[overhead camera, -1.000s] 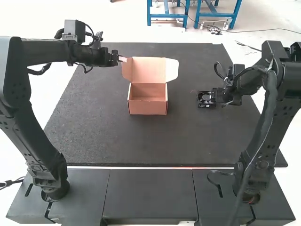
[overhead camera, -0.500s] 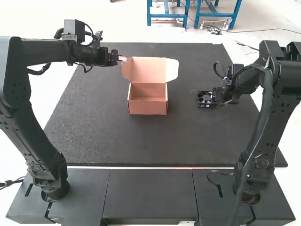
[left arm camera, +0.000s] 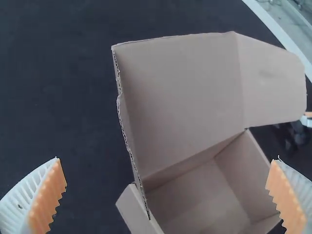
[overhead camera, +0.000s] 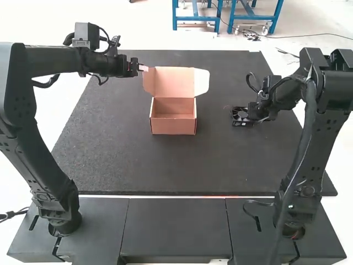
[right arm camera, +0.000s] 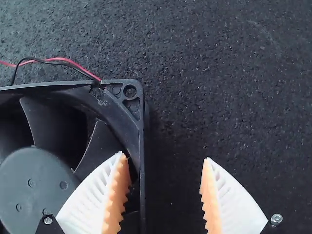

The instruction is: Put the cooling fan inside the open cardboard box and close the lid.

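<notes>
Since the earlier frames, the right arm's wrist and forearm have been lowered slightly and drawn a little toward the middle. The right gripper (overhead camera: 252, 113) has been kept low at the small black square cooling fan (overhead camera: 241, 116). The left arm has hardly been shifted. The left gripper (overhead camera: 141, 67) is kept raised near the upper left corner of the upright lid (overhead camera: 175, 81) of the brown cardboard box (overhead camera: 173, 116).

In the right wrist view, the right gripper (right arm camera: 163, 195) is seen partly closed. Its white ribbed fingers (right arm camera: 217, 195) with orange pads are held to either side of one edge of the fan (right arm camera: 63, 146): one finger is set over the fan's blades and the other over the mat outside the frame. Thin red and black wires (right arm camera: 53, 66) are seen leaving a corner of the frame. The fan is lying flat.

In the left wrist view, the left gripper (left arm camera: 165, 163) is seen released, its fingers held wide apart with nothing between them. The box (left arm camera: 204, 195) is seen beyond them with its cavity open, and its lid (left arm camera: 195, 107) is seen standing up with a rounded side flap.

The box and the fan are set on a black textured mat (overhead camera: 110, 143) that covers the tabletop. The fan lies to the box's right, well apart from it, with mat between them. The lid rises along the box's far side.
</notes>
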